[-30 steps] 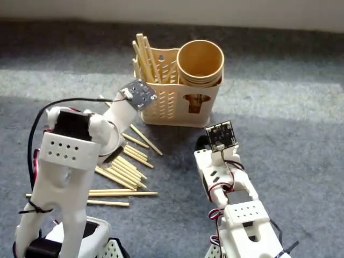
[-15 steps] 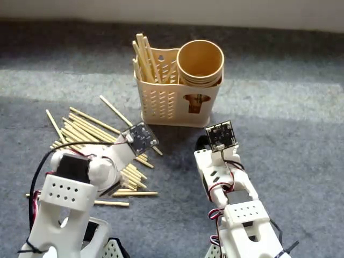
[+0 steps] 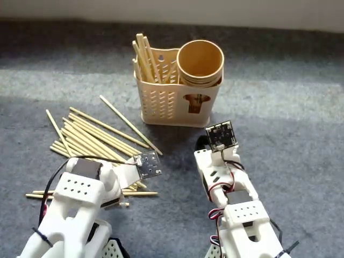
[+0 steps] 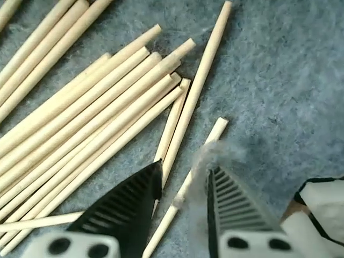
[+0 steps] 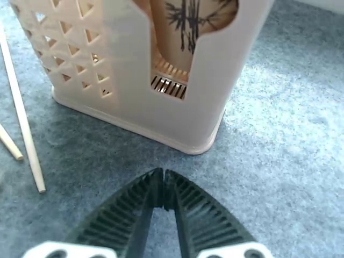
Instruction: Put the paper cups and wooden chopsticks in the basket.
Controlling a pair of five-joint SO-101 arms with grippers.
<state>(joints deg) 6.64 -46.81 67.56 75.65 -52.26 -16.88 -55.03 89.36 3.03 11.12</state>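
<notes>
Grey carpet (image 3: 279, 107); pale round wooden chopsticks (image 3: 91, 137) scattered

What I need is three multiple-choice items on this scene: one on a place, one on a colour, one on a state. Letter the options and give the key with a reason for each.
1. Where are the paper cups?
A. On the carpet
B. In the basket
C. In a gripper

2. What colour is the basket?
A. Blue
B. Red
C. Cream

3. How is the right gripper?
A. Shut, holding nothing
B. Wide open
C. Shut on a chopstick

Key:
1 B, since the high view shows the nested cups standing inside the basket.
2 C, since its perforated walls are cream in both the high view and the right wrist view.
3 A, since the right wrist view shows its jaws meeting with nothing between them.
</notes>
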